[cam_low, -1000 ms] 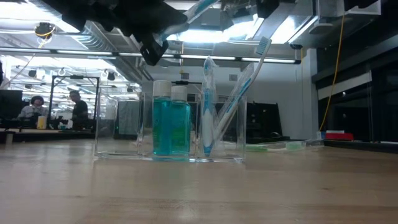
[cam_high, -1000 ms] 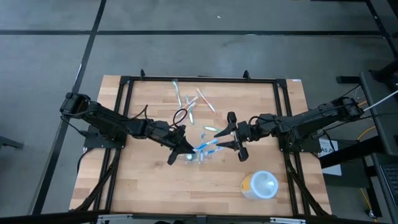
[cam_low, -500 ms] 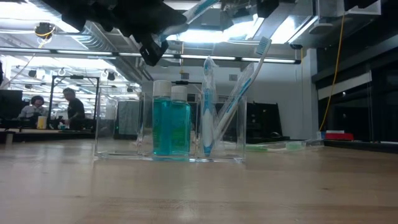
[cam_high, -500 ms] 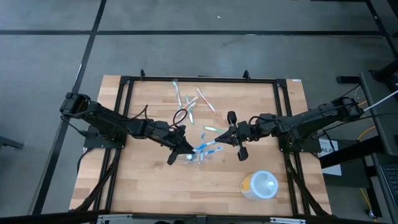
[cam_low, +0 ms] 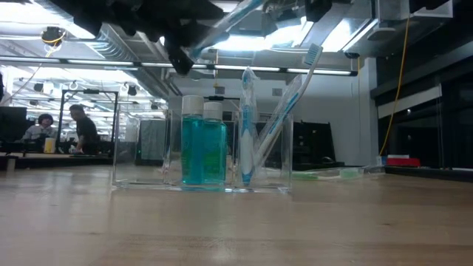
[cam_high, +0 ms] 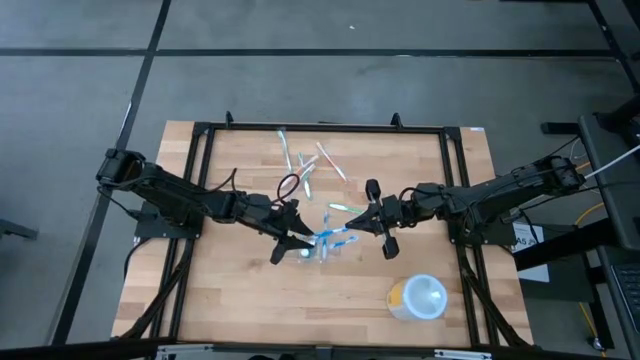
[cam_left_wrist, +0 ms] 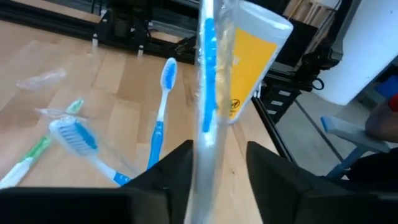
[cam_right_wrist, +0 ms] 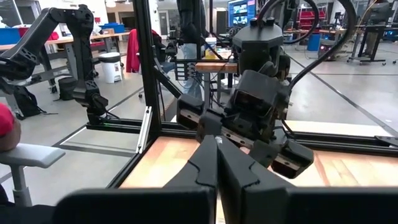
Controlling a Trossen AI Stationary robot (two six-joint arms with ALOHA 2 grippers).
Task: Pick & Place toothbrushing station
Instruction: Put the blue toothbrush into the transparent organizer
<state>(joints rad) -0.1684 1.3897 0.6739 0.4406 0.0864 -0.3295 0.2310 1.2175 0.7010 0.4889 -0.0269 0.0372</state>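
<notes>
The toothbrushing station, a clear holder with two teal bottles and upright toothbrushes, rests by its base on the table's middle. Above it hangs a blue toothbrush in a clear wrapper. My right gripper comes from the table's right and is shut on it. My left gripper comes from the left and is open, one finger on each side of the wrapped brush, with a gap showing beside one finger. My right gripper pinches the wrapped toothbrush by its right-hand end between its two fingers. The fingers lie level, coming from the table's right, along the brush. The brush is lifted clear above the station and slants. My left gripper: I cannot tell whether a finger touches the wrapper.
A round white and yellow container stands near the front right. Several loose toothbrushes lie toward the far edge. A black frame runs around the table top. People show in the room behind.
My right gripper has shut on the wrapped toothbrush's right-hand end. After that my left gripper has opened around the brush. Both arms have kept their places, and the brush stays above the station.
</notes>
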